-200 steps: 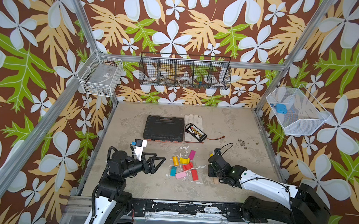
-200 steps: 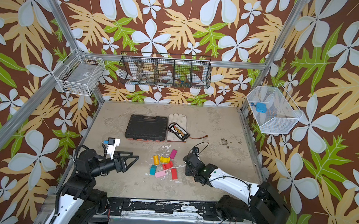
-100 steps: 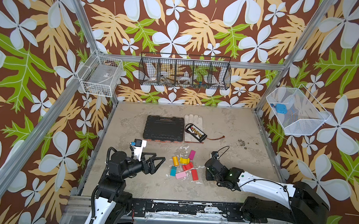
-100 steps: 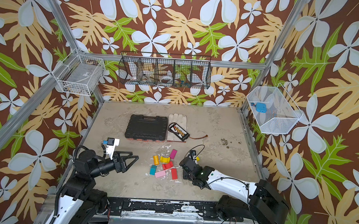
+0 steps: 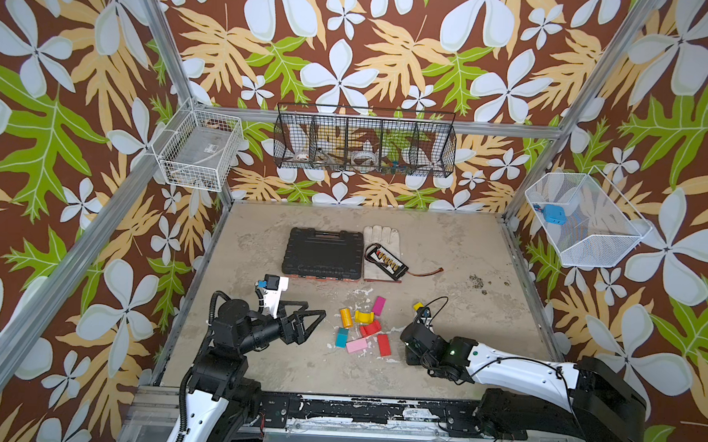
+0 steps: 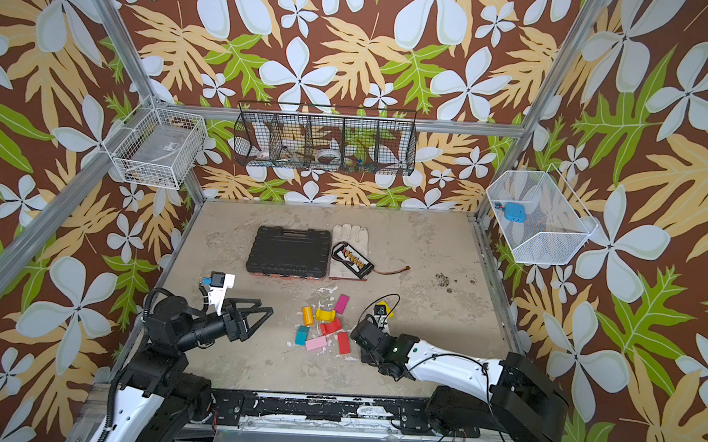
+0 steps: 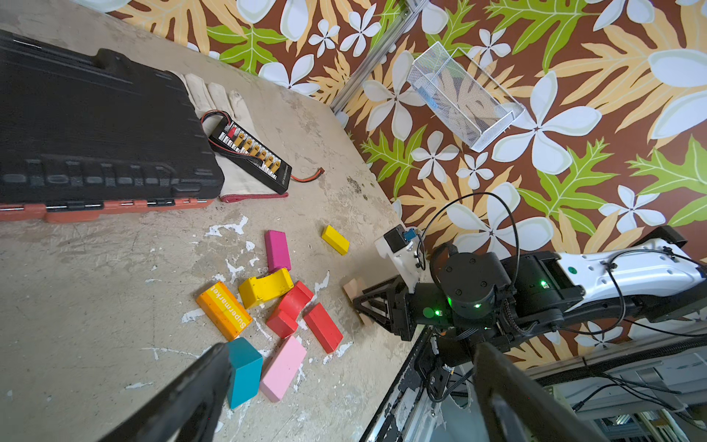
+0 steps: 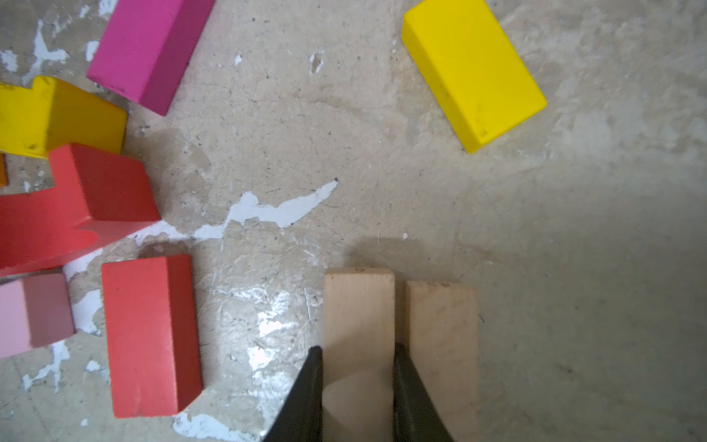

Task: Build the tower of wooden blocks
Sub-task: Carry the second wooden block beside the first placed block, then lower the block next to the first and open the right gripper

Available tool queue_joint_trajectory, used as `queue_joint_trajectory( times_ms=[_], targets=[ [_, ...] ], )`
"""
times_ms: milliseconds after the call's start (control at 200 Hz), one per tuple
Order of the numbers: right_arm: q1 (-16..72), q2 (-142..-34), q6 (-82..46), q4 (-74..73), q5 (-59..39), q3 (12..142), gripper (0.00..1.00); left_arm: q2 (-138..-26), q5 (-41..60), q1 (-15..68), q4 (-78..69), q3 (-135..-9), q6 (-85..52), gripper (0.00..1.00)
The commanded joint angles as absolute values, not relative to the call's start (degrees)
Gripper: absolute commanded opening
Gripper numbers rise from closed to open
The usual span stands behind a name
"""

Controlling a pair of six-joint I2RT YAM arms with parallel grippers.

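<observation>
**mo_t:** If no tower's up yet, what's the right arm (image 5: pixel 503 365) actually on? All I see is loose blocks (image 5: pixel 361 326) in a heap by the middle of the tabletop's (image 5: pixel 447 243) front edge.

**kez:** Check its wrist view. The right jaws are nearly closed, snug on both long sides of a tan block (image 8: pixel 359 306). It's lying flat on the tabletop just right of the heap, near the red block (image 8: pixel 151 336). The block's long axis runs straight out from the jaws, so they pinch its narrow width. A second tan block (image 8: pixel 440 325) lies parallel, just beside it, and one jaw sits in the slit between the two.

**mo_t:** So a straight lift?

**kez:** That's my guess, otherwise the neighbour gets dragged along. The arm reaches in from the front right corner, forearm well above the tabletop.

**mo_t:** And the left arm (image 5: pixel 238 332)?

**kez:** Left jaws are wide open and holding nothing, up above the tabletop left of the heap and pointed at it. The teal block (image 7: pixel 245 367) is its closest. For the tan one, the right arm's clearly nearer.
</observation>
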State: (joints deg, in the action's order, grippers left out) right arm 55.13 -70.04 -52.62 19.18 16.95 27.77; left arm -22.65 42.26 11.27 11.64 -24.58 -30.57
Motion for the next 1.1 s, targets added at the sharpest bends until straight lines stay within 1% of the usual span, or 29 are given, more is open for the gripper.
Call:
queue_joint_trajectory(
  times_ms=[0,125,270,455,701,821,1046,1091],
  targets=[
    [55.3,-70.7,-53.7,19.4,18.4,27.9,0.27,-22.5,42.5,11.3,10.4,-24.5,-30.7,1.00],
    [55.3,-71.1,-53.7,19.2,18.3,28.0,0.28,-22.5,42.4,11.3,10.4,-24.5,-30.7,1.00],
    [55.3,-70.9,-53.8,19.6,18.5,28.1,0.35,-22.4,42.4,11.3,10.4,-24.5,-30.7,1.00],
    [55.3,-69.8,-54.0,20.3,18.7,28.0,0.40,-22.4,42.4,11.3,10.4,-24.5,-30.7,1.00],
    [55.4,-66.6,-54.0,21.9,18.9,28.2,0.43,-22.3,42.4,11.3,10.4,-24.5,-30.8,1.00],
    [55.3,-64.7,-53.4,23.5,20.0,28.6,0.52,-22.3,42.4,11.3,10.4,-24.5,-30.7,1.00],
    [55.1,-60.9,-51.9,26.1,23.5,28.1,0.76,-22.2,42.5,11.3,10.4,-24.5,-30.7,1.00],
    [55.2,-60.4,-51.9,25.9,23.6,27.6,0.82,-22.2,42.5,11.3,10.4,-24.5,-30.7,1.00]
  ],
)
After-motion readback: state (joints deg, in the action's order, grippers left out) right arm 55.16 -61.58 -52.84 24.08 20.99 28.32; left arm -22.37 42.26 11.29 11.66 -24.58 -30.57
